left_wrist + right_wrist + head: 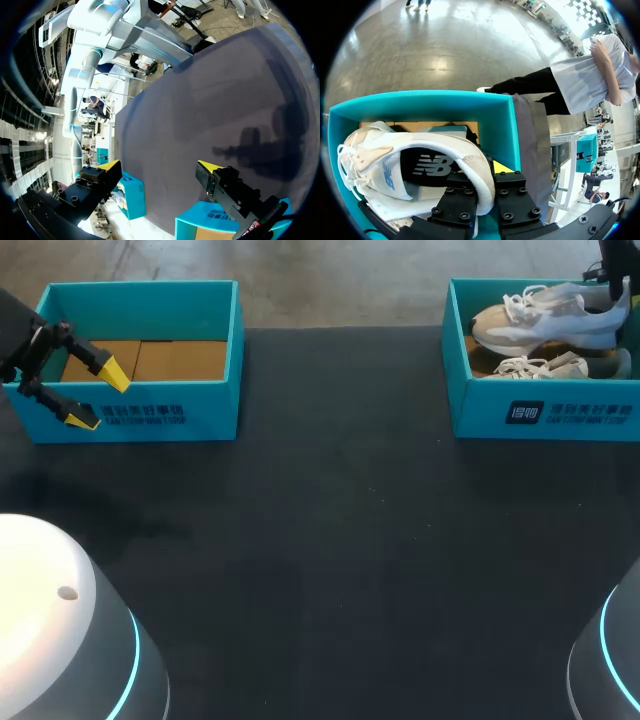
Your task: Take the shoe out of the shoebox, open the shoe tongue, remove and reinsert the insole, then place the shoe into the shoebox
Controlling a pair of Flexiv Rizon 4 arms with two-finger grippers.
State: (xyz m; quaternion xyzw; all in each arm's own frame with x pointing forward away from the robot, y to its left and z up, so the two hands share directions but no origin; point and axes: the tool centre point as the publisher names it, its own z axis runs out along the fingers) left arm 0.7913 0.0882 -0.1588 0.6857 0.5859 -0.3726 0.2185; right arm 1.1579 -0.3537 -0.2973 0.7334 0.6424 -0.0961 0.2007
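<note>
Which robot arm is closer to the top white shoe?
Right. The right gripper has its jaws around the shoe's heel, in the right box. The left gripper is at the empty box, far across the table.

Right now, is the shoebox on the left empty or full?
Empty: inside the left shoebox only its bare brown cardboard floor shows.

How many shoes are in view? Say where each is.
2. One white-and-beige sneaker is held by its heel in the right gripper above the right teal cardboard shoebox; the other white sneaker lies inside it, underneath. More could be hidden.
</note>
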